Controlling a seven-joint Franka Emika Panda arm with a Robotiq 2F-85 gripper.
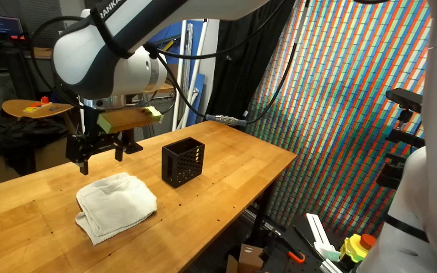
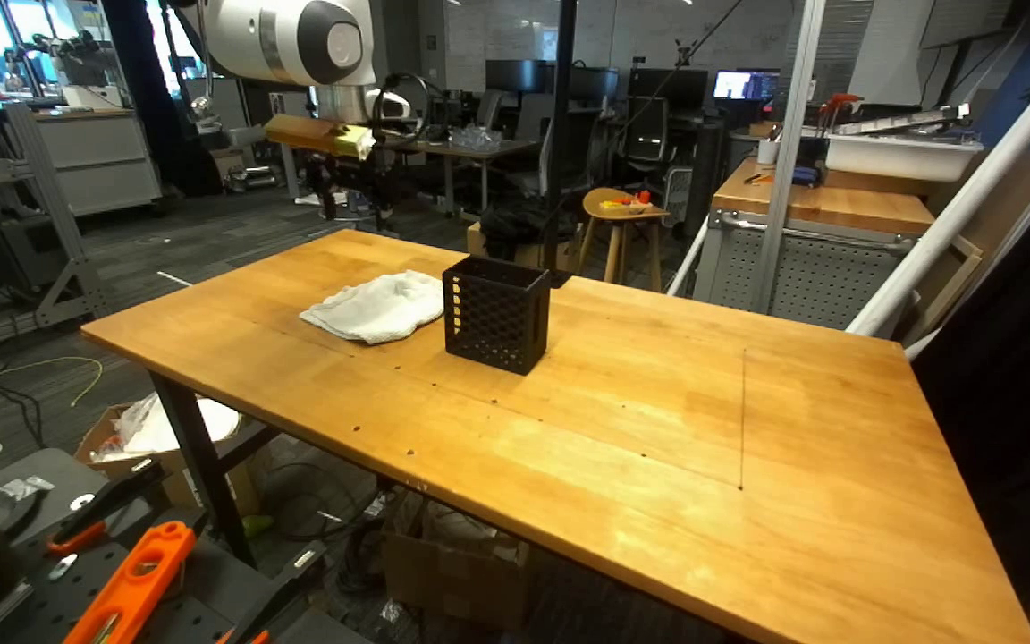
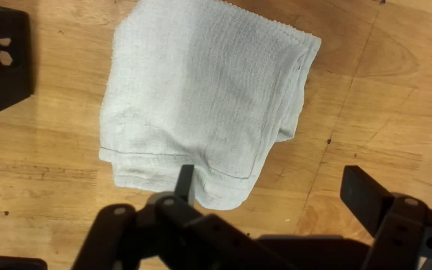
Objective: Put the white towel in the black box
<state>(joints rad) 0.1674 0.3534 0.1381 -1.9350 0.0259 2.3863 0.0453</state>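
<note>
The white towel (image 1: 118, 203) lies folded flat on the wooden table in both exterior views (image 2: 376, 306), and it fills the upper middle of the wrist view (image 3: 201, 86). The black box (image 1: 176, 168) stands upright beside the towel, with its open top up and holes in its walls. It also shows in an exterior view (image 2: 497, 317) and at the left edge of the wrist view (image 3: 4, 82). My gripper (image 1: 101, 165) is open and empty above the table, near the towel's far edge. In the wrist view the fingers (image 3: 269, 168) are wide apart, one overlapping the towel's lower edge.
The wooden table (image 1: 237, 167) carries the towel and the box. Its edge runs past the box on the right in an exterior view. A small stool (image 2: 627, 207) and a workbench (image 2: 837, 201) stand beyond the table. A cable (image 1: 268, 110) hangs from the arm.
</note>
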